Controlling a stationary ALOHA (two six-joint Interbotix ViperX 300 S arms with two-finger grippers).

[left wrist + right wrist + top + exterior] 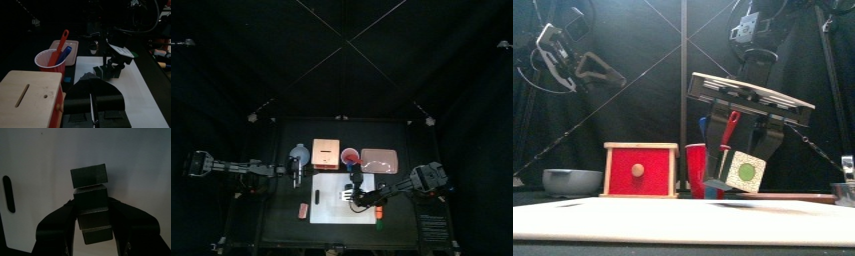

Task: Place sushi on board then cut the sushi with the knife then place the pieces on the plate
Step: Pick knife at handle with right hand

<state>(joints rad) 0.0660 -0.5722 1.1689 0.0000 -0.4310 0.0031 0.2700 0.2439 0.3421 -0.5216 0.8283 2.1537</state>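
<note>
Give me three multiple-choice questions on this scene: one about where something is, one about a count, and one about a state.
1. Where does the red cup stand?
A. Between the wooden box and the pink tray
B. On top of the wooden box
C. On the pink tray

2. How many toy knives stand in the red cup?
A. One
B. Two
C. Three

3. What state is the sushi roll in?
A. Lying loose on the pink tray
B. Gripped by the right end effector
C. Dropped in the red cup

Answers: A, as the top view shows it between them; B, a blue knife and a red knife; B, the jaws clamp its sides.
</note>
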